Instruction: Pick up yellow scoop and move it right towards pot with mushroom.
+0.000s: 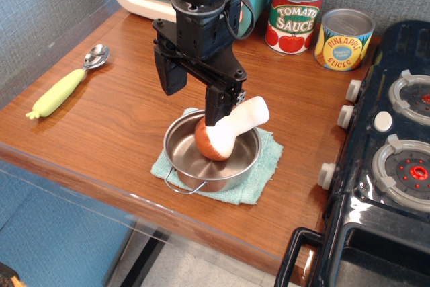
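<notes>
- Here, the gripper (194,95) is hanging over the wooden table (114,139), its 2 black, blocky fingers (219,104) standing spread apart and grasping nothing.
- The gripper's right-hand finger in the picture is dipping just above the pot (211,153), right beside the mushroom (228,133); whether it is touching the mushroom cannot be told.
- The yellow scoop (67,85) is lying flat on the table at about 9 o'clock from the pot, well apart from both pot and gripper.
- Its thick, matte, pale yellow-green handle is tapering toward 8 o'clock, and its round, shiny silver bowl is pointing toward 1 o'clock.
- The pot is showing as a shallow, round, polished steel vessel with a thin wire loop handle at its 7 o'clock rim.
- The mushroom is leaning inside the pot, its rounded reddish-brown cap resting on the bottom and its thick white stem sticking out over the rim toward 2 o'clock.
- A soft, woven, mint-green cloth (261,174) is lying under the pot, its corners spreading past the rim.
- 2 printed cans are standing at 1 o'clock from the pot: a tomato sauce can (294,16) and, just beside it, a pineapple slices can (344,39).
- A dark toy stove (396,186) with round white knobs is sitting at 3 o'clock, at the table edge.
</notes>
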Robot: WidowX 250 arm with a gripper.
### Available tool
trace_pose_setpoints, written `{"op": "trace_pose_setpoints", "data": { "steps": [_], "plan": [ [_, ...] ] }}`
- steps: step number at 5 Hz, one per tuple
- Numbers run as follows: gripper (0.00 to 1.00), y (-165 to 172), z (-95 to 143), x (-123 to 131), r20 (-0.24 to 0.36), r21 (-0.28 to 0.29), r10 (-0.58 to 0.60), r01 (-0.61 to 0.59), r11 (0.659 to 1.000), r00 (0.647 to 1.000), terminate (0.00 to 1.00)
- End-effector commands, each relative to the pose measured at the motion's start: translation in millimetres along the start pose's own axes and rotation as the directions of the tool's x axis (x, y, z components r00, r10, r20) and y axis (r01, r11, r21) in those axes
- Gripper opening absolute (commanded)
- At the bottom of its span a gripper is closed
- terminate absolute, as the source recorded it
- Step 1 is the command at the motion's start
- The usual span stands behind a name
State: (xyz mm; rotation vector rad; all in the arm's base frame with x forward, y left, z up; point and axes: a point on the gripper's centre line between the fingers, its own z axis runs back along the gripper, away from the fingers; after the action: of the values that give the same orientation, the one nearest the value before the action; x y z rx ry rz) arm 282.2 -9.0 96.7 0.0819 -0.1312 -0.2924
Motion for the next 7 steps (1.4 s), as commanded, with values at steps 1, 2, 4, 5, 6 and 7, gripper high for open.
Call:
{"op": "trace_pose_setpoints", "data": {
  "steps": [1, 2, 4, 5, 6, 7],
  "plan": [
    [1.0, 0.0, 0.0, 0.0, 0.0, 0.0, 0.0, 0.0, 1.0, 1.0, 0.0],
    [1.0, 46.7, -1.3, -18.2, -0.011, 0.015, 0.144, -0.144, 0.989, 0.989, 0.0],
    [1.0, 130.9, -11.2, -65.6, 0.027, 0.06, 0.343, -0.344, 0.937, 0.939, 0.0],
    [1.0, 174.8, -17.2, -89.4, 0.018, 0.095, 0.384, -0.384, 0.918, 0.923, 0.0],
    [1.0, 204.4, -28.8, -100.2, -0.004, 0.119, 0.424, -0.421, 0.899, 0.905, 0.0],
    [1.0, 215.5, -42.6, -96.1, -0.02, 0.121, 0.422, -0.417, 0.901, 0.906, 0.0]
  ]
}}
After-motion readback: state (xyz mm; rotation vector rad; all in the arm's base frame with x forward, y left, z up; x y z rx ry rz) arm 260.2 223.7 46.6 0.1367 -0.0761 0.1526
